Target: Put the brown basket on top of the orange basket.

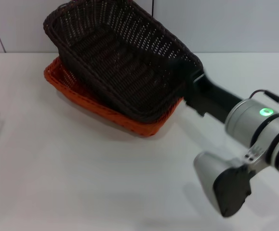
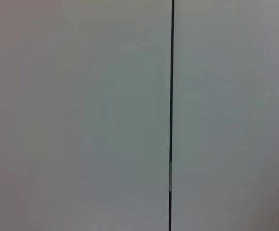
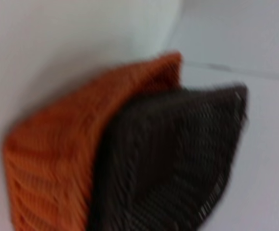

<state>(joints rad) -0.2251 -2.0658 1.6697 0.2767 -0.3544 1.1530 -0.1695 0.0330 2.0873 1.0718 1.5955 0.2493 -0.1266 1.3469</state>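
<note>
The brown basket [image 1: 115, 57] lies tilted in the orange basket [image 1: 151, 126] at the back of the white table [image 1: 81, 183]. Its near long side sits low inside the orange rim, and its far side and right corner are raised. My right gripper [image 1: 196, 82] reaches in from the right and is open at the brown basket's right corner rim; the weave hides its fingertips. The right wrist view shows the brown basket [image 3: 178, 159] lying over the orange basket [image 3: 57, 159]. My left gripper is out of view.
A pale wall [image 1: 226, 24] stands right behind the baskets, with a dark vertical seam that also shows in the left wrist view [image 2: 171, 96]. My right arm's silver forearm [image 1: 264, 130] crosses the table's right front.
</note>
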